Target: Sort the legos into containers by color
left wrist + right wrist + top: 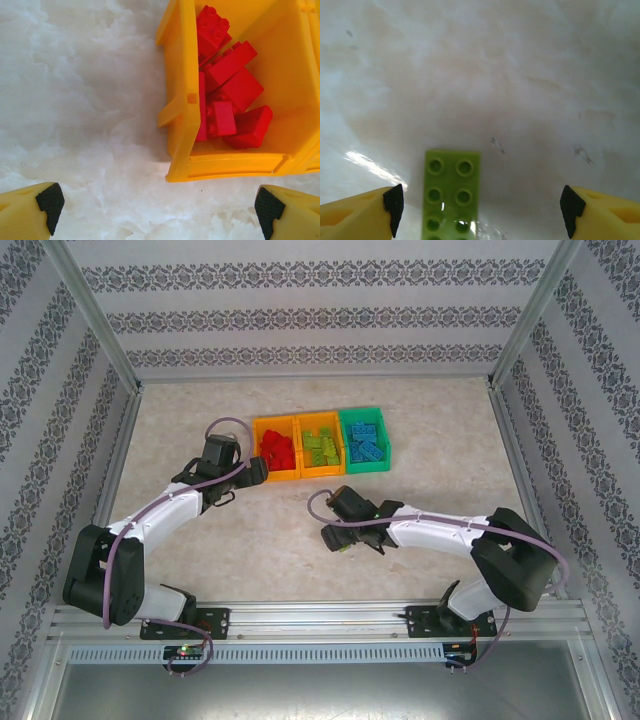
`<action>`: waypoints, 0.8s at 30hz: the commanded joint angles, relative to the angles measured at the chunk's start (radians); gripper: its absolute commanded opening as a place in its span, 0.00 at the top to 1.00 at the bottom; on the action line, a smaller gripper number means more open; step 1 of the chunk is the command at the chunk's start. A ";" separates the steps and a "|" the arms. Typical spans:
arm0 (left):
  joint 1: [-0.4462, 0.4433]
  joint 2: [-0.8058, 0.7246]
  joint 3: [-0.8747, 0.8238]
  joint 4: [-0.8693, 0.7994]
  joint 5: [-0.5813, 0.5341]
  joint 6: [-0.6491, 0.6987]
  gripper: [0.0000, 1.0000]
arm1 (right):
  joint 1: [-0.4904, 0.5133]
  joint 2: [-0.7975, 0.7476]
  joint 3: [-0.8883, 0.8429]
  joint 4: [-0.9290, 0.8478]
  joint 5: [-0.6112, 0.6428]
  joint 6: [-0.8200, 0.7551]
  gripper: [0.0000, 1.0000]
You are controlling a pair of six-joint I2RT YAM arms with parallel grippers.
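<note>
Hovering right gripper (480, 210), released, over lime green lego (451, 195) lying mid-way across the tabletop (520, 75), short of the containers (318, 477) toward the far edge. Risking a skewed pinch and slip by closing off-centre. Idling left gripper (155, 207), released, beside the red-filled bin (182, 100).

Red bricks (235, 90), orange left bin (182, 75). Lime bricks (321, 447), orange middle bin (320, 476). Blue bricks (364, 443), green bin (366, 466). Lime loose brick (451, 195). Yellow fingers (350, 215), black pads (394, 206). Mottled beige-white table (430, 460). White walls (300, 320), grey floral stripes. White-and-black arms (160, 512).
</note>
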 commanded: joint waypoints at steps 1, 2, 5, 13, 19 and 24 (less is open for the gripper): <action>0.012 -0.025 -0.005 0.038 0.010 0.012 0.00 | 0.023 -0.011 -0.037 0.006 0.058 0.050 0.16; 0.012 -0.024 -0.006 0.038 0.010 0.013 0.00 | 0.027 -0.007 -0.040 0.005 0.057 0.053 0.17; 0.010 -0.025 -0.010 0.037 0.006 0.010 0.00 | 0.054 0.006 -0.048 0.005 0.060 0.060 0.17; 0.011 -0.025 -0.018 0.036 0.004 0.011 0.00 | 0.077 0.066 -0.037 -0.015 0.096 0.081 0.20; 0.012 -0.030 -0.017 0.033 0.004 0.014 0.00 | 0.082 0.090 -0.035 -0.012 0.108 0.091 0.21; 0.011 -0.033 -0.025 0.034 0.000 0.014 0.00 | 0.082 0.093 -0.041 -0.008 0.115 0.097 0.21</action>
